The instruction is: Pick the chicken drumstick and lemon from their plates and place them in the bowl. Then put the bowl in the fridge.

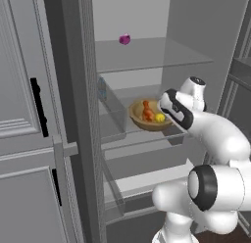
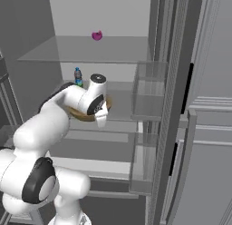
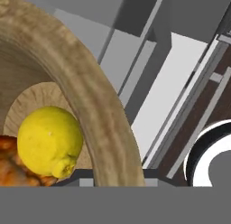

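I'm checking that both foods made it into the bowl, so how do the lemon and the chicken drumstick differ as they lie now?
The lemon is bright yellow and roundish; the chicken drumstick is orange-brown and elongated. The lemon is the smaller of the two. In the left base view the lemon sits nearer the end effector's side of the bowl, the drumstick further in. Both rest inside the wooden bowl, touching each other, within the open fridge.

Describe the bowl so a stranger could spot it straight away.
Look into the open fridge, on the middle glass shelf below the one with a small magenta item. The bowl sits there with the gripper at its rim. It is wide, tan and wooden, holding a drumstick and a lemon, unlike the blue bottle nearby.
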